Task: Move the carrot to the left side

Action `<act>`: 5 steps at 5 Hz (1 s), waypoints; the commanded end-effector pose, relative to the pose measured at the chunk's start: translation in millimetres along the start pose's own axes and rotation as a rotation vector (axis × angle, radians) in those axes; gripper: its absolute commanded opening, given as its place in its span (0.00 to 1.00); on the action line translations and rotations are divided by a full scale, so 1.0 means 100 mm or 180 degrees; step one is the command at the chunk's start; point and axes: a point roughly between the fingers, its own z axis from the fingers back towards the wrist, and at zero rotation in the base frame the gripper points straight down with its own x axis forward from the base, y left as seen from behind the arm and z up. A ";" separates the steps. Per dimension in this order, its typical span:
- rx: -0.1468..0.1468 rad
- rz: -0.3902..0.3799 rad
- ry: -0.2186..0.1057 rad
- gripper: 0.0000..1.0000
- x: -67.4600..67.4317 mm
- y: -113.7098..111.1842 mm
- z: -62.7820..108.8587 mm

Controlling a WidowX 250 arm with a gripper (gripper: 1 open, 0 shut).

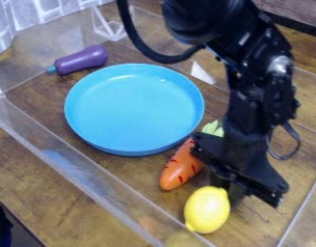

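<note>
Gripper [220,166] at carrot [181,166] (by plate [132,106])

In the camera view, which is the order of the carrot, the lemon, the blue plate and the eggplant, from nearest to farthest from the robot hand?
1. Carrot: right at the hand, on its left.
2. Lemon: just below the hand.
3. Blue plate: upper left of the hand.
4. Eggplant: far upper left, beyond the plate.

The plate [132,108] looks like smooth blue plastic with a soft shine. The carrot [181,166], lemon [207,208] and eggplant [81,60] seem glossy plastic. The table [45,164] is brown wood with visible grain. The arm [250,106] is matt black.
</note>
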 end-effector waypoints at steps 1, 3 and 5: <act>0.0022 -0.0134 -0.0117 0.00 0.09 -0.04 0.35; 0.0188 -0.0210 -0.0157 0.00 0.24 -0.09 0.79; 0.0268 0.0063 -0.0156 1.00 0.27 -0.09 0.69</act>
